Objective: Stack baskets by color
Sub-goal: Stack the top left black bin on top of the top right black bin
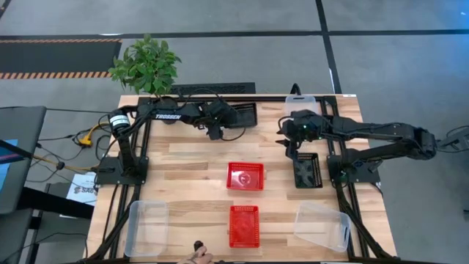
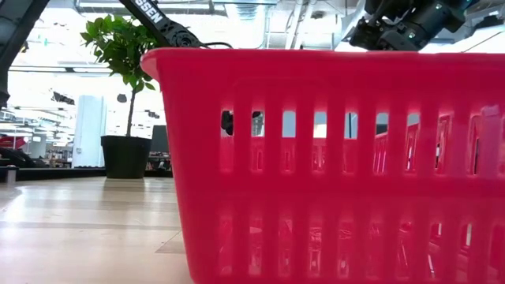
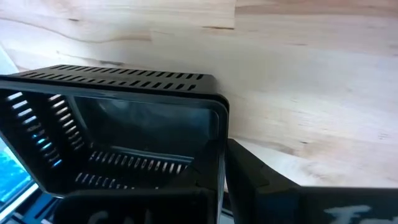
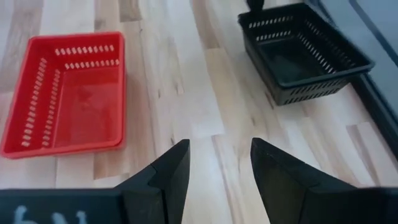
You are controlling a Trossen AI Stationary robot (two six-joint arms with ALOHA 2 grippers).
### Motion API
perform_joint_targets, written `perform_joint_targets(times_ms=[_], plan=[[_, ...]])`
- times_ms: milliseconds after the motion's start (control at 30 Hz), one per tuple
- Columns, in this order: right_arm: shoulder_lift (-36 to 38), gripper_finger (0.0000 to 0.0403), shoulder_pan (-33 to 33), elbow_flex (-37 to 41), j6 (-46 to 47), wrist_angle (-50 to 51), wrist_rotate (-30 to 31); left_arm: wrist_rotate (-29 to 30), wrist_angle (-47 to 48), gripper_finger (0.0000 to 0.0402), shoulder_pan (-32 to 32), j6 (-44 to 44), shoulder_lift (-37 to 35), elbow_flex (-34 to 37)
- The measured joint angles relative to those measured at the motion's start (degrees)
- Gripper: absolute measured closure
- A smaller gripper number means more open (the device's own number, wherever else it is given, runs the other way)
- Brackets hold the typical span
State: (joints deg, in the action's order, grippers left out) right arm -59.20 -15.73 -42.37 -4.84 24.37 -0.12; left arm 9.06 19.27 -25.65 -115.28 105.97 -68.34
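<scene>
My left gripper [image 1: 214, 130] is at the table's far edge, shut on a black perforated basket [image 1: 243, 115], whose inside shows on the left of the left wrist view [image 3: 124, 130]. My right gripper [image 4: 217, 168] hangs open above bare wood, with nothing between its fingers. It is between a red basket [image 4: 68, 93] and a second black basket [image 4: 305, 50]. Both of those baskets rest on their bottoms on the table. Another red basket [image 1: 244, 224] stands near the front edge and fills the low view [image 2: 331, 158]. My left gripper has the black basket by its upper wall beside a corner [image 3: 222, 163]. One finger [image 3: 124, 208] is on the inner side and the other [image 3: 273, 193] on the outer side. The basket sits tipped, with its opening toward the wrist camera. Whether it is clear of the table I cannot tell.
Clear bins stand at the front left [image 1: 146, 227], the front right [image 1: 322, 226] and the far right behind my right arm [image 1: 304, 103]. A potted plant [image 1: 146, 64] stands beyond the far left corner. The wood between the farther red basket and the left frame is bare.
</scene>
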Motion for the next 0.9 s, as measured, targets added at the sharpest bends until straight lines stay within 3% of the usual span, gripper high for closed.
perform_joint_targets(times_ms=[600, 900], plan=[[0.0, 0.0212, -1.3, 0.0, -0.13, 0.06, -0.04, 0.46, 1.11, 0.0399, 0.22, 3.11, 0.0, -2.4], [0.0, 0.0212, -1.28, 0.0, -0.15, 0.21, -0.07, 0.26, -0.13, 0.0333, 0.22, 8.94, 0.0, -2.4]])
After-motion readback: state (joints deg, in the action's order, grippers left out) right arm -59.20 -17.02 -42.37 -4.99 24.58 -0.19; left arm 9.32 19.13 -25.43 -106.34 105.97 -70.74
